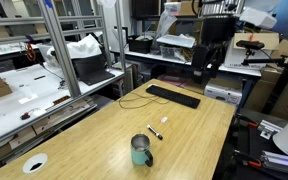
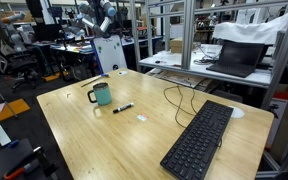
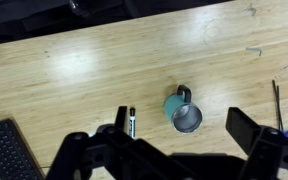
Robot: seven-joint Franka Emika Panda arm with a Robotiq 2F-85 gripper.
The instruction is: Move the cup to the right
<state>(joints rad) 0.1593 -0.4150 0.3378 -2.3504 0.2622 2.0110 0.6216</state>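
Fingers [image 3: 252,135] spread wide and empty, the cup [image 3: 184,113] below between them, about midway, though an off-centre descent could knock it over.

one cup [image 1: 141,150], one marker [image 2: 123,107], one keyboard [image 2: 199,140], two discs [image 1: 34,163], maybe one scrap [image 2: 142,118].

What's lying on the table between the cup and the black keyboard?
The marker pen lies between the cup and the keyboard, with a small white object beside it; both exterior views show this.
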